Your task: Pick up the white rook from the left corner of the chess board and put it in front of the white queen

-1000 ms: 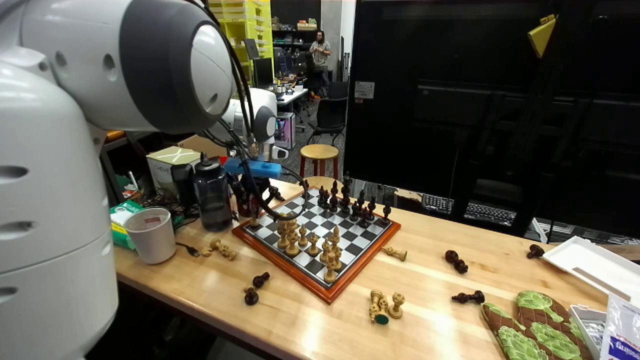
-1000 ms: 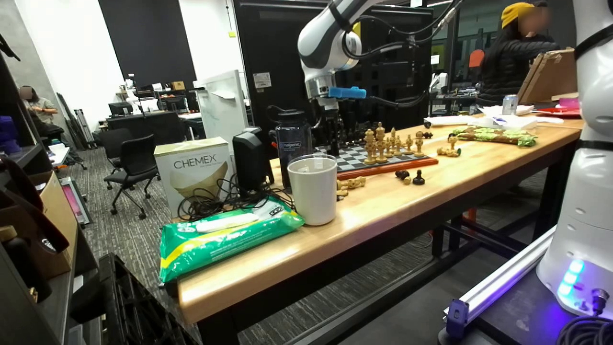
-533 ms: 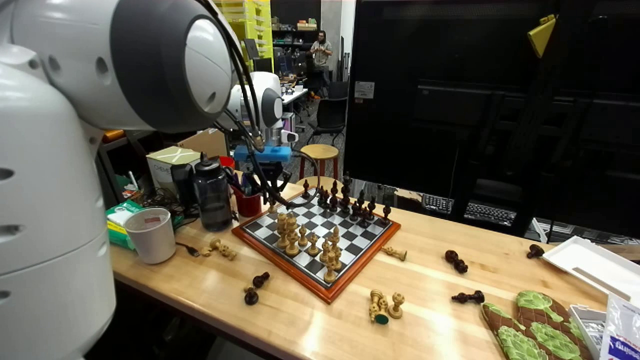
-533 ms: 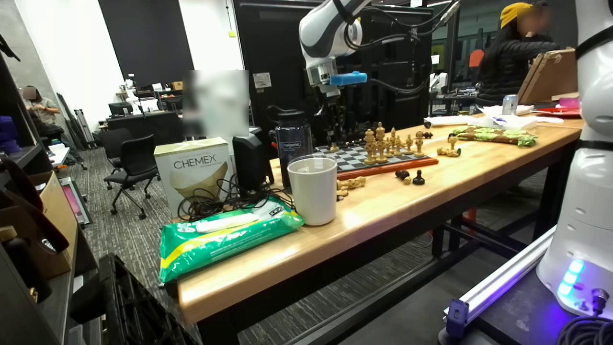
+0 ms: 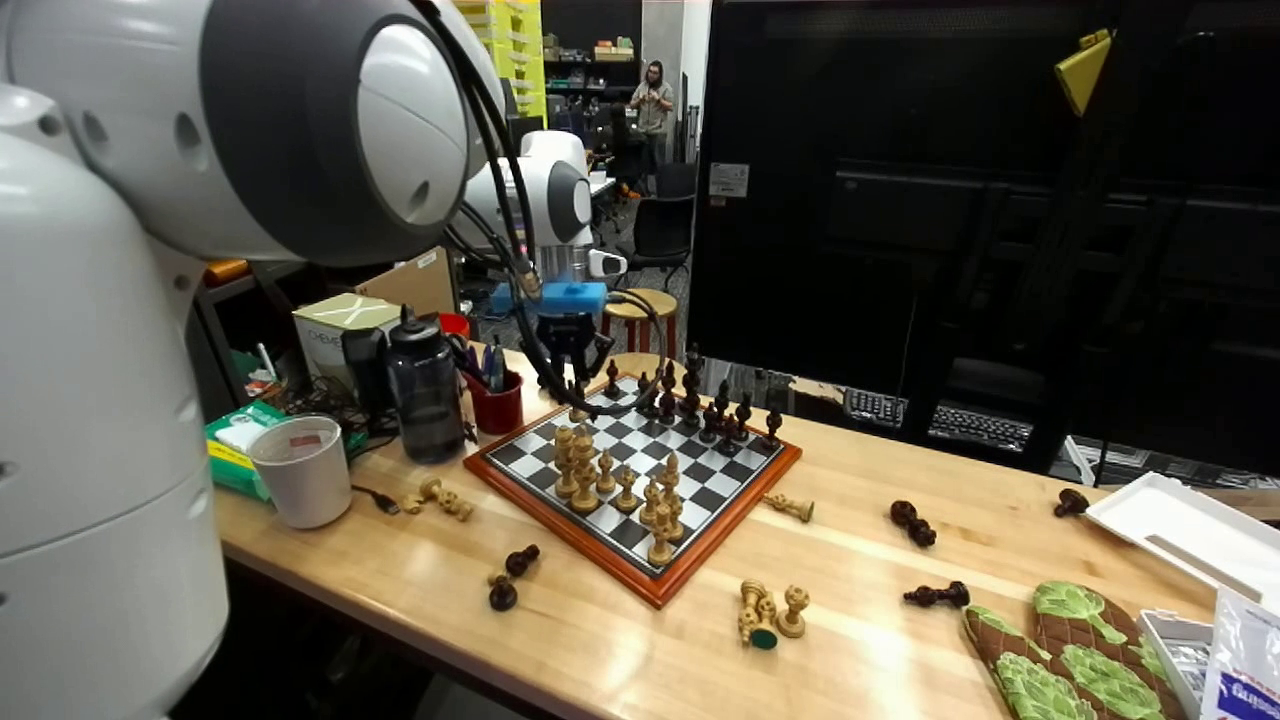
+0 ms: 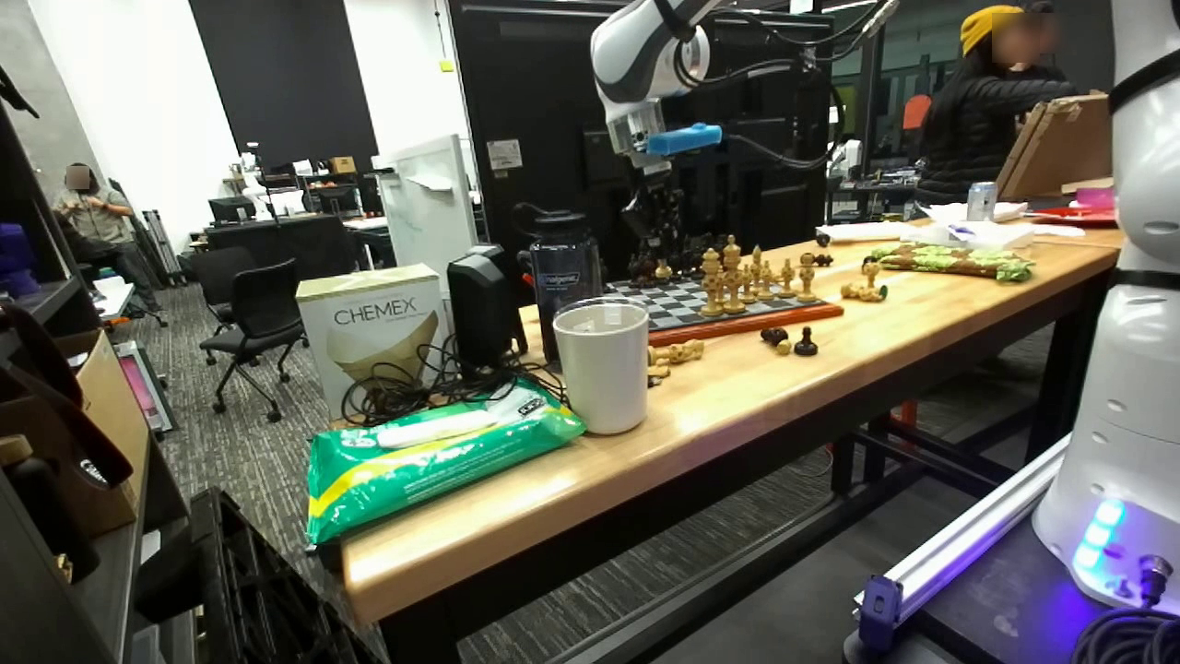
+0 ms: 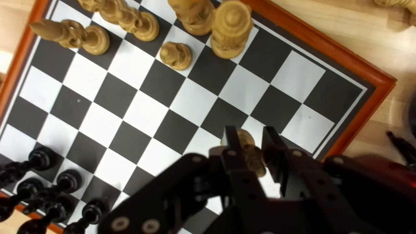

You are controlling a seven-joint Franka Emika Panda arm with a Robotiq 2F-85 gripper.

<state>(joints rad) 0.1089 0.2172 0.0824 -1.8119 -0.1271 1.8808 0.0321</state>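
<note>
My gripper point(image 5: 573, 386) is shut on the white rook point(image 7: 252, 156), a light wooden piece held tilted between the fingers in the wrist view. The rook point(image 5: 578, 413) also shows below the fingertips in an exterior view. My gripper point(image 6: 660, 247) and the rook point(image 6: 664, 270) are over the left-hand far part of the chess board point(image 5: 560, 520) in an exterior view; the height is hard to judge. Tall light pieces point(image 7: 232, 29) stand near the board's rim point(image 7: 325, 44) in the wrist view, apart from my gripper. I cannot tell which one is the white queen.
Dark pieces point(image 5: 690, 400) stand along the far side of the board. A small light pawn point(image 7: 177, 55) stands in front of the tall pieces. A red pen cup point(image 5: 497, 400), a dark bottle point(image 5: 425, 400) and a white cup point(image 5: 300, 470) stand beside the board.
My gripper, with the rook in it, has moved right and a little up in both exterior views. The rook no longer overlaps the board's left corner. The other pieces have not moved.
</note>
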